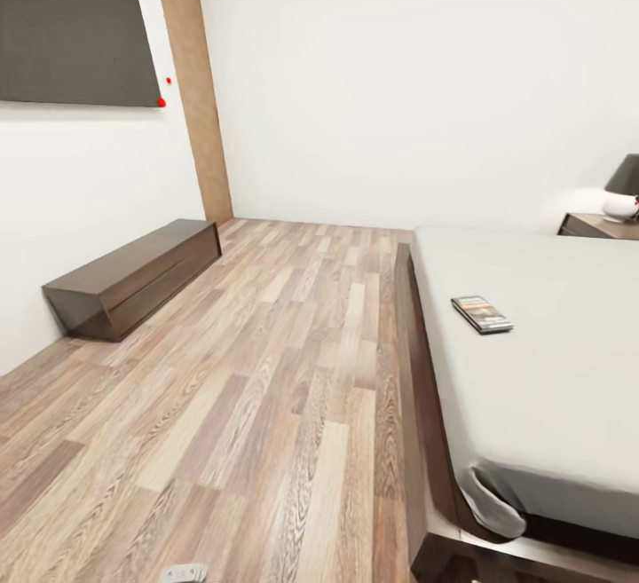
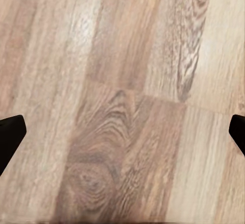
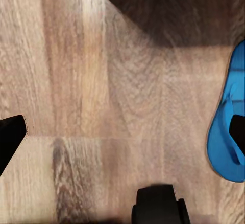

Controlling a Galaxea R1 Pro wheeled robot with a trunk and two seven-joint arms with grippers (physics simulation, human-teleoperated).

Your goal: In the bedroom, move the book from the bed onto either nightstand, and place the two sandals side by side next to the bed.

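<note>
The book (image 1: pixel 482 313) lies flat on the off-white mattress of the bed (image 1: pixel 550 361), near its left side, light picture cover up. A nightstand (image 1: pixel 600 226) stands beyond the bed by the far wall. In the right wrist view a bright blue sandal (image 3: pixel 224 137) lies on the wood floor beside one fingertip of my right gripper (image 3: pixel 125 137), which is open with only floor between its fingers. My left gripper (image 2: pixel 122 137) is open too, hanging over bare planks.
A long low dark bench (image 1: pixel 133 277) sits against the left wall under a dark wall panel (image 1: pixel 75 24). A lamp (image 1: pixel 623 185) stands on the nightstand. A wooden door (image 1: pixel 195 86) is in the far left corner. Wood-plank floor (image 1: pixel 266 388) stretches between bench and bed.
</note>
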